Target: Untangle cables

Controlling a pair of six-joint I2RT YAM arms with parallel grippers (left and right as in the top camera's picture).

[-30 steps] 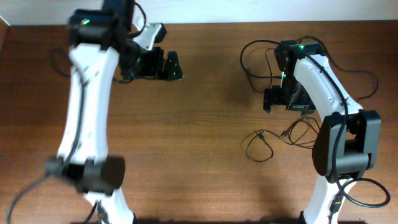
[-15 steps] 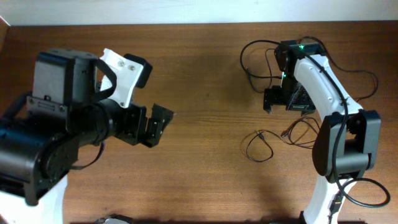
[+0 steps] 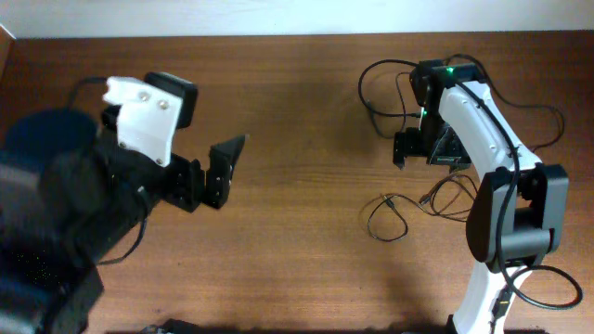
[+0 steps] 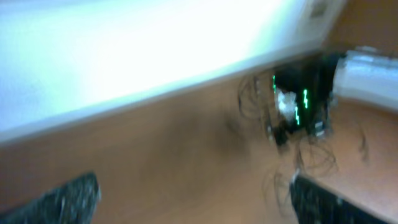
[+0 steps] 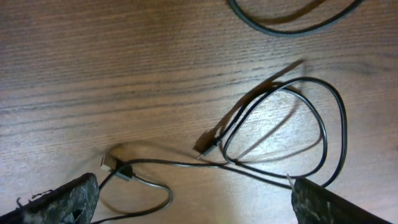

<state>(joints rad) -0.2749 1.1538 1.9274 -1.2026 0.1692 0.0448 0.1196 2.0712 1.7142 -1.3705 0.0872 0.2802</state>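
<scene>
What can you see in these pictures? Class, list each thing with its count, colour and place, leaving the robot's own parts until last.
table: one, brown wood, fills the view
wall: one strip, white, along the far edge
cables: several, exact count unclear, thin black, tangled on the table by the right arm
thicker cords: count unclear, black, looping near the right arm
left arm: one, white and black, left side, blurred
right arm: one, white and black, right side
left fingers: two, black, open, empty
right fingers: two, black, open above the cables, empty
</scene>
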